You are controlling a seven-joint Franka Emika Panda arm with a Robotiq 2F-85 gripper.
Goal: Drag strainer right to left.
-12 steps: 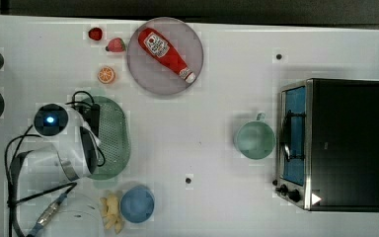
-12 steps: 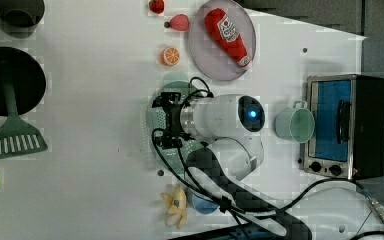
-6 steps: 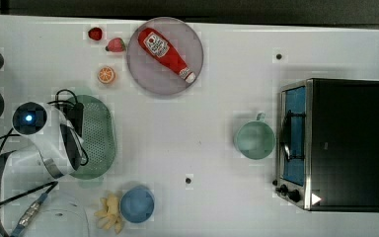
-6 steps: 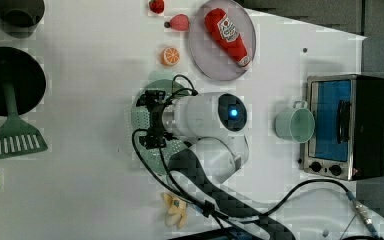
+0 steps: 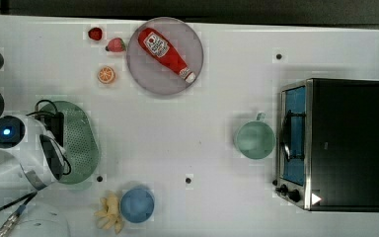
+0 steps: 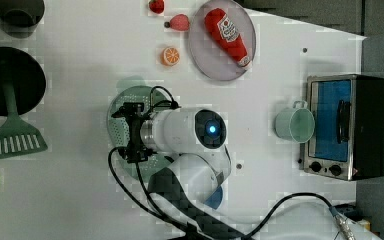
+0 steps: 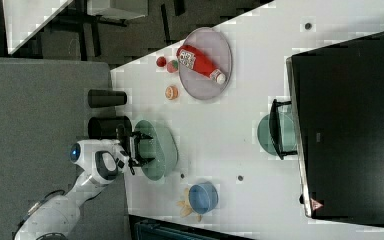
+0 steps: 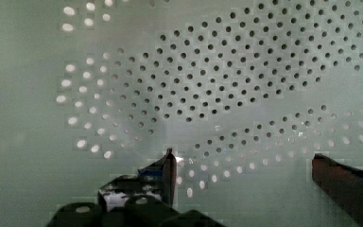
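Directly under tool (image 8: 243,163), strainer (image 5: 81,143) lies flat on desk (image 5: 217,98), perforated centre close beneath fingertips (image 8: 170,163). Tool jaws spread wide, pinching nothing. Strainer sits near the top view's left edge; blue bowl (image 5: 137,205) just beyond, cup (image 5: 254,139) well apart.

The top view looks straight down from high above on the white tabletop (image 5: 237,98), taking it in from edge to edge, with the toaster oven (image 5: 335,143) at the top view's right. The left view and the right view also look down on that tabletop from far off, sharing the oven (image 6: 345,127) and the plate (image 6: 222,40), the right view slanted and reaching past the tabletop's edge to grey floor (image 7: 35,125). The wrist view faces the strainer (image 8: 208,85) from very near, between the spread fingers (image 8: 169,175) of the end effector (image 8: 243,163).
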